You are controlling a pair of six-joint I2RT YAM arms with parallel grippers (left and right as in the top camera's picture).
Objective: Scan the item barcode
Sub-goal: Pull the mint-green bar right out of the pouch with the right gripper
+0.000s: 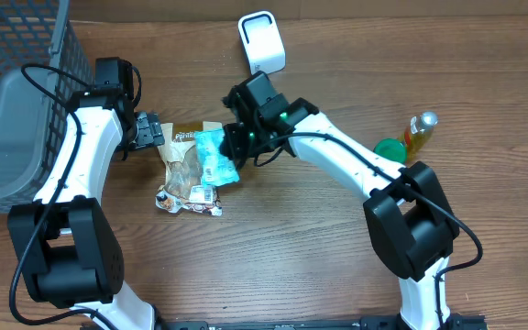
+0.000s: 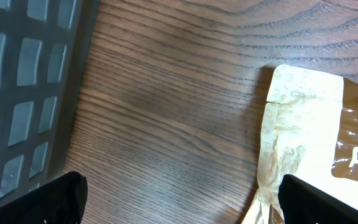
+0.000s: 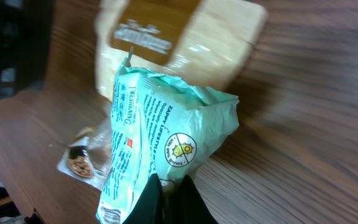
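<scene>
Teal, crinkly printed pouch (image 3: 166, 124) in tight pinch of right hand (image 3: 169, 199); left hand (image 1: 147, 131) agape.

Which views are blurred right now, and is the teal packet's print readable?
Right wrist: table and brown bag behind are blurred, teal packet fairly sharp, larger print legible; left wrist: crisp wood grain, no glare; overhead: sharp, evenly lit, print too small.

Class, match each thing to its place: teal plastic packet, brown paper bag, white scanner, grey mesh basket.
Things: 1 teal plastic packet; 2 brown paper bag; 3 white box-shaped scanner; 4 grey mesh basket.
Places: A far edge of the wooden table; B lying on the table; C table's left side; D in the right gripper's shut jaws.
Pairs: 1-D; 2-B; 3-A; 4-C.
</scene>
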